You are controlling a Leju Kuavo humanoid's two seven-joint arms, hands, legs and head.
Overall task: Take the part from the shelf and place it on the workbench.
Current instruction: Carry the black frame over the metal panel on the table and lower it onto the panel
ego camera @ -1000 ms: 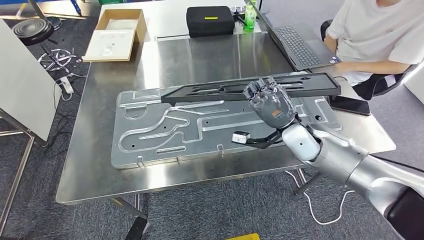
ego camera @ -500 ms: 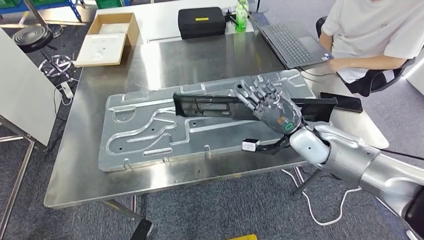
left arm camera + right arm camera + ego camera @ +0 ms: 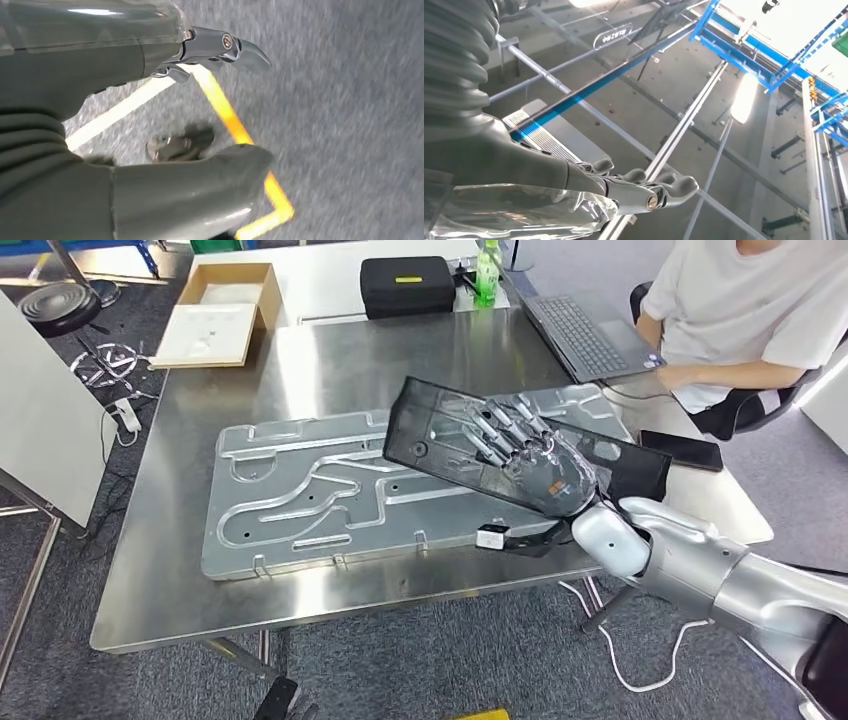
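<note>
Left robot hand (image 3: 125,125) hangs over the floor, fingers apart, holding nothing. Aluminium plate (image 3: 300,500) lies on the bench (image 3: 330,360). Black part (image 3: 440,435), off the shelf, tilts above the plate, let go by the right robot hand (image 3: 535,465). Remaining: move the right hand away.

The long black plastic tray-like part (image 3: 440,440) now sits tilted with its broad face turned up toward the head view; earlier it shows edge-on, as a thin level bar. Its far end now points toward the workbench's back left instead of running level across the grooved metal plate (image 3: 300,500). The right hand (image 3: 530,455) lies across the part's face, lower and closer to the robot.
</note>
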